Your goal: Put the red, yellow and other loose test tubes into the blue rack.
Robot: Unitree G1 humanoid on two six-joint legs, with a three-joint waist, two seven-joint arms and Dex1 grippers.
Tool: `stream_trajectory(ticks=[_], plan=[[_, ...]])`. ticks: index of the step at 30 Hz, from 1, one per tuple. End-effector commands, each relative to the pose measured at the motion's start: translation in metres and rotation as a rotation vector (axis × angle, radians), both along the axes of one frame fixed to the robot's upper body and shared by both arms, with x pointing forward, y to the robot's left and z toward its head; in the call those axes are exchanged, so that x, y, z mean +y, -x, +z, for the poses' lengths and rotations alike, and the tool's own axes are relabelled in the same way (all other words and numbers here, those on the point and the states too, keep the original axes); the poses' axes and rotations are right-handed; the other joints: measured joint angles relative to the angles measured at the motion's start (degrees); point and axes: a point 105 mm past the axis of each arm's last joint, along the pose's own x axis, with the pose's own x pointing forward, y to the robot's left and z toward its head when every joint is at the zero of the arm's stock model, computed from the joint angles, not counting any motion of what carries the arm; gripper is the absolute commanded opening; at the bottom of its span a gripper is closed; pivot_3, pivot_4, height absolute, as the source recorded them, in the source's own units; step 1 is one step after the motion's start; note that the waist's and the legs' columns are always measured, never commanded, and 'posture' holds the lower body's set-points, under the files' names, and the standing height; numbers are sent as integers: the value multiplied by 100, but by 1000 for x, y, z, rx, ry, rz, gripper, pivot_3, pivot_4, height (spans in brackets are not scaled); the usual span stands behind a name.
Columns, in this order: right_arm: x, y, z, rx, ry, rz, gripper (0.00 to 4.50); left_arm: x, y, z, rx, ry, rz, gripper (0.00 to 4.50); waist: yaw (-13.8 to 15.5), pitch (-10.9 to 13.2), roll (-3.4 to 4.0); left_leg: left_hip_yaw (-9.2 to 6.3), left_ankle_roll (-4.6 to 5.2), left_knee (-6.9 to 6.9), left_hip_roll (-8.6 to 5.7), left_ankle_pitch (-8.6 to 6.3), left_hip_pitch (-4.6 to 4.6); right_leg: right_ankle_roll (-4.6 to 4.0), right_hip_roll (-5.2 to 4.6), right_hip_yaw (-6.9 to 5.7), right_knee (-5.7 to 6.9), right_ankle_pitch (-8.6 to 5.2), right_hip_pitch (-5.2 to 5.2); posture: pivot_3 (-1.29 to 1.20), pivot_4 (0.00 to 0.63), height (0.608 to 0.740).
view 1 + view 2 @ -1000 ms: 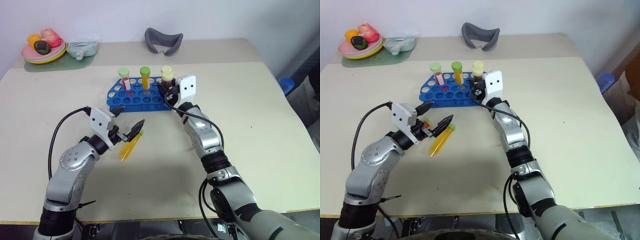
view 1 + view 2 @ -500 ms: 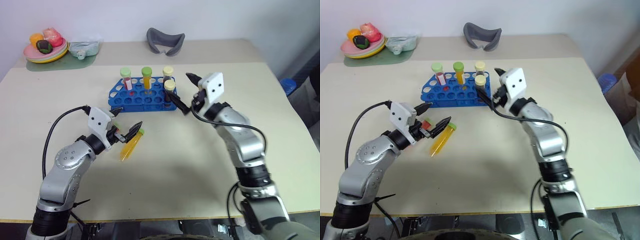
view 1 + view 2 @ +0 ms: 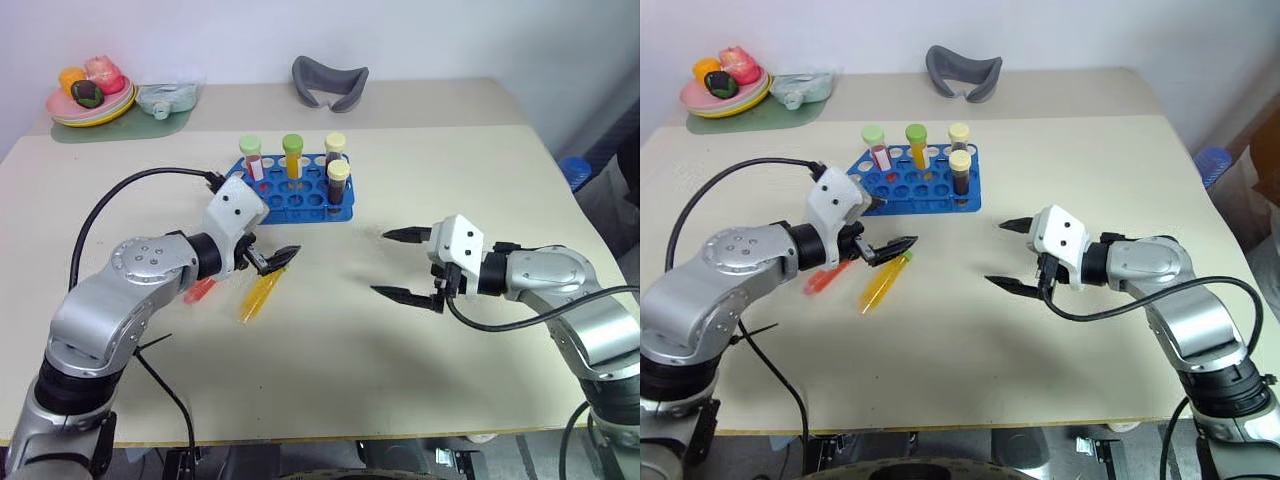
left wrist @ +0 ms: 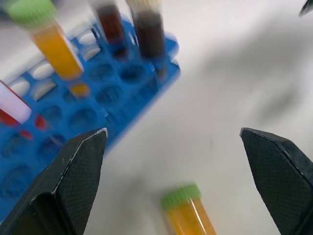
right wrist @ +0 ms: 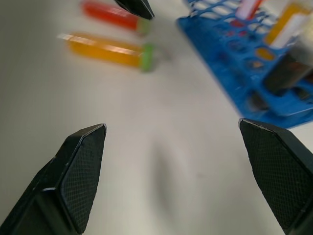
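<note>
The blue rack stands at mid-table with several capped tubes upright in it: a red one, an orange one and two dark ones. A yellow tube with a green cap lies loose on the table in front of the rack. A red tube lies just to its left. My left gripper hovers open over the yellow tube's cap end, holding nothing. Off to the right, my right gripper is open and empty, pointing left toward the loose tubes.
A plate of toy food and a clear bag sit on a green mat at the back left. A grey curved cushion lies at the back centre. A black cable loops from my left arm.
My right gripper let go of a dark tube, now standing in the rack's right end, and pulled back toward the right, opening wide. My left gripper tipped downward over the loose tubes.
</note>
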Motion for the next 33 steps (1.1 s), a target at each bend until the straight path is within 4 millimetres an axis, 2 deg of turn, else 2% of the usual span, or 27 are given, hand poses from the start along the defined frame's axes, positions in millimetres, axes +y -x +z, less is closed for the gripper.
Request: stream_trajectory(ticks=[1, 7, 14, 18, 24, 29, 30, 32, 33], plan=[[4, 8, 13, -43, -8, 58, 4430, 5, 3, -11, 219, -108, 64, 4500, 2, 1, -3, -3, 0, 7, 0, 0, -3, 0, 1, -3, 1, 0, 2, 0, 150, 740], [7, 13, 7, -18, -6, 71, 4430, 2, -1, -20, 311, -121, 84, 4500, -12, 1, -3, -4, 17, 18, 0, -10, 1, 3, -1, -3, -4, -2, 14, 0, 150, 740], [13, 25, 5, 9, -6, 110, 4430, -1, 4, -33, 387, -132, 91, 4500, 34, 1, -2, -5, 31, 55, 0, -19, -8, 3, -2, -2, 1, -2, 19, 0, 150, 740], [18, 28, 7, 13, -44, 123, 4430, -1, 4, -48, 409, -160, 142, 4500, 79, 1, -2, -5, 37, 65, 0, -22, -7, 4, -3, -2, 2, -2, 24, 0, 150, 740], [25, 30, 6, 16, -59, 129, 4430, -8, -3, -54, 417, -126, 214, 4500, 137, 0, -2, -4, 39, 70, -3, -24, -9, 4, -8, -2, -1, -2, 26, 0, 150, 740], [27, 31, 6, 15, -63, 133, 4430, -7, -2, -61, 417, -146, 256, 4500, 126, -1, 0, -4, 39, 71, -5, -24, -7, 5, -9, -2, 1, -2, 27, 0, 150, 740], [27, 31, 6, 15, -64, 134, 4500, -7, -2, -61, 419, -147, 258, 3947, 122, -1, 0, -4, 39, 71, -5, -24, -6, 5, -9, -2, 2, -2, 27, 0, 150, 740], [28, 31, 6, 15, -64, 135, 4500, -6, -3, -60, 412, -153, 273, 3250, 120, -1, 0, -4, 39, 71, -5, -24, -6, 5, -8, -2, 2, -2, 27, 0, 150, 740], [28, 31, 6, 15, -62, 136, 4500, -5, -4, -60, 409, -154, 279, 2736, 122, -2, 0, -4, 39, 71, -5, -24, -6, 5, -8, -2, 2, -2, 27, 0, 150, 740]])
